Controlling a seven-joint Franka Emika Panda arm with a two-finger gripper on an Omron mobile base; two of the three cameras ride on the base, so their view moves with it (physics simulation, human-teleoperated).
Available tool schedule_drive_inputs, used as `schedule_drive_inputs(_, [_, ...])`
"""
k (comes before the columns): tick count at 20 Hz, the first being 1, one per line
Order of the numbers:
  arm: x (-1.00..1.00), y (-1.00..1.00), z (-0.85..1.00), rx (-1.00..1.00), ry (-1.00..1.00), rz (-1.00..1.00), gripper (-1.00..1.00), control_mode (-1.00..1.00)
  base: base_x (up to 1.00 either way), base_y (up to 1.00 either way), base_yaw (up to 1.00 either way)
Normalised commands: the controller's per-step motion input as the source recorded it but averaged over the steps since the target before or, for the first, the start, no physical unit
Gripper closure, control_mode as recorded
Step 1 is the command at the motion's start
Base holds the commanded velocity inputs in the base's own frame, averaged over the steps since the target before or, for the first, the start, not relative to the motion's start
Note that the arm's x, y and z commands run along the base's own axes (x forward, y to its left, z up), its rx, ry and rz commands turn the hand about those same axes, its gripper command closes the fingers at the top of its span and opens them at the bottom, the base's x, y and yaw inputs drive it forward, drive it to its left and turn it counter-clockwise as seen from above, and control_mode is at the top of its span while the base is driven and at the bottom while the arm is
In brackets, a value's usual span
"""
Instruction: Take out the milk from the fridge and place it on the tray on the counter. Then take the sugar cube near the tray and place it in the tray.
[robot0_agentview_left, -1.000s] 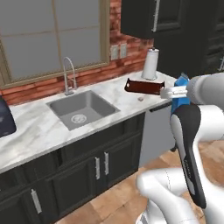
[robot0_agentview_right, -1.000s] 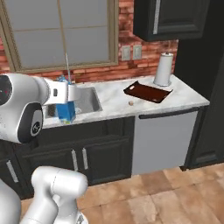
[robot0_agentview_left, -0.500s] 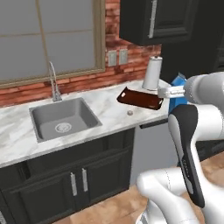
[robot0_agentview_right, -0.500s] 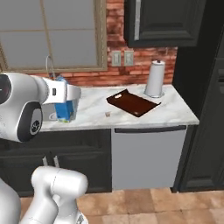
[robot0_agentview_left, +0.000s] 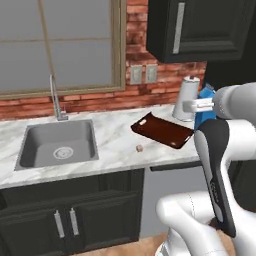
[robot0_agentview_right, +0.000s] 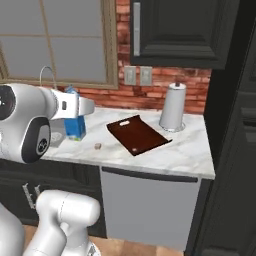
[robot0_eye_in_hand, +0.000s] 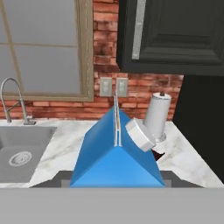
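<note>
Right, your gripper (robot0_agentview_right: 82, 106) is clamped on the milk (robot0_agentview_right: 74, 125), up in front of the counter (robot0_agentview_right: 175, 150) short of the tray (robot0_agentview_right: 138, 135); keep it upright, centre above, then lower gently.

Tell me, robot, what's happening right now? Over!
Claw shut on milk, held upright. Tray bare, sugar cube beside it. Paper towel roll stands behind tray.
</note>
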Motion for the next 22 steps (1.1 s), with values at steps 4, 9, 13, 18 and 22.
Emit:
schedule_drive_inputs(4, [0.00, 0.00, 0.00, 0.00, 0.00, 0.00, 1.00, 1.00, 0.16, -0.63, 0.32])
schedule_drive_inputs(9, [0.00, 0.00, 0.00, 0.00, 0.00, 0.00, 1.00, 1.00, 0.00, -0.18, 0.04])
schedule_drive_inputs(13, [0.00, 0.00, 0.00, 0.00, 0.00, 0.00, 1.00, 1.00, 0.27, 0.00, -0.02])
schedule_drive_inputs(18, [0.00, 0.00, 0.00, 0.00, 0.00, 0.00, 1.00, 1.00, 0.56, 0.00, -0.03])
schedule_drive_inputs(22, [0.00, 0.00, 0.00, 0.00, 0.00, 0.00, 1.00, 1.00, 0.38, 0.00, -0.02])
